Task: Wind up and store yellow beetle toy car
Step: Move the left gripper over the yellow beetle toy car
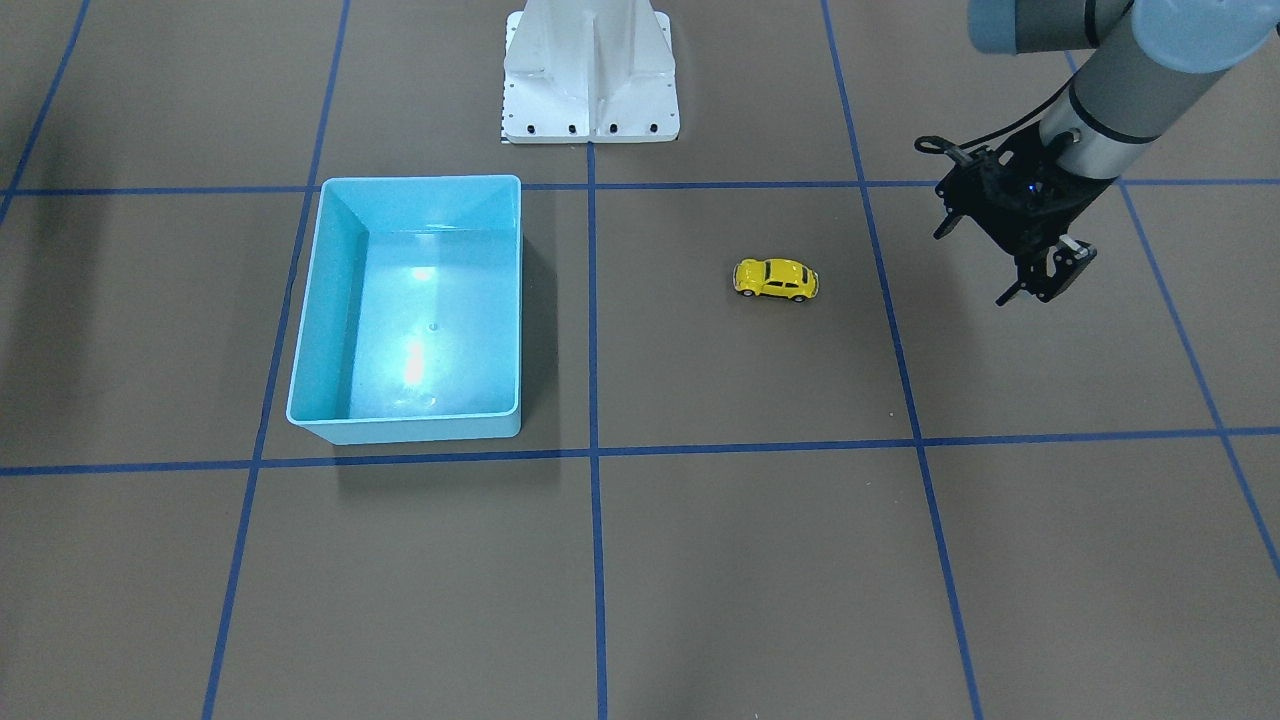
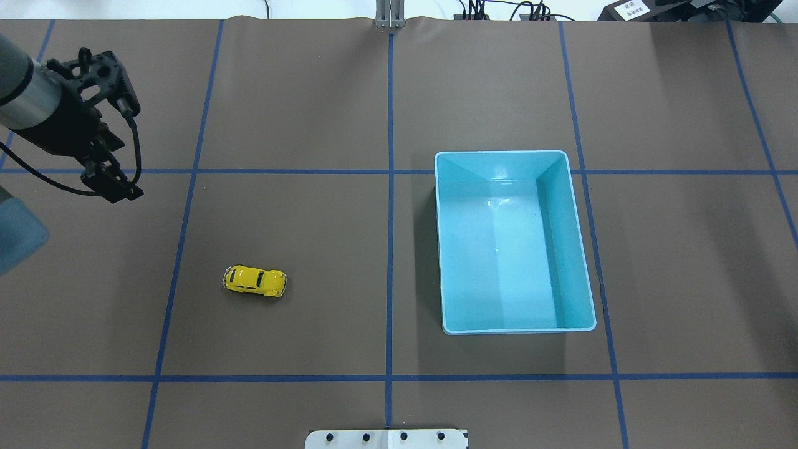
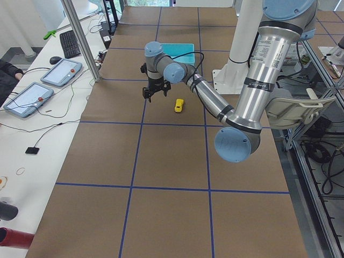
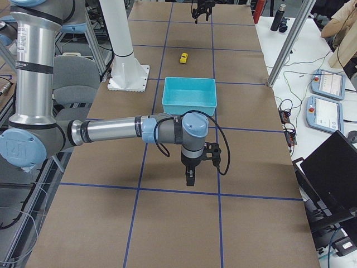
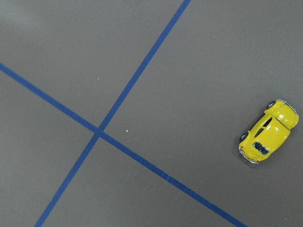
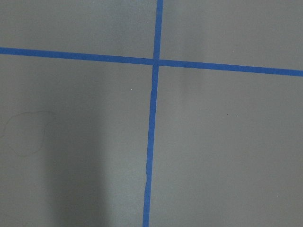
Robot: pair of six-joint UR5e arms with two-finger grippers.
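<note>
The yellow beetle toy car (image 1: 776, 279) (image 2: 255, 281) stands on its wheels on the brown table, on the robot's left half. In the left wrist view the car (image 5: 268, 131) lies at the right edge, and no fingers show there. My left gripper (image 1: 985, 262) (image 2: 128, 146) (image 3: 153, 98) hovers above the table, away from the car, farther out to the left. Its fingers are spread and nothing is between them. My right gripper (image 4: 189, 180) points down over bare table beyond the bin; I cannot tell whether it is open or shut.
An empty light blue bin (image 2: 439, 249) (image 1: 420, 181) sits on the robot's right half, about a grid square from the car. Blue tape lines cross the table. The white robot base (image 1: 590, 70) stands at the near edge.
</note>
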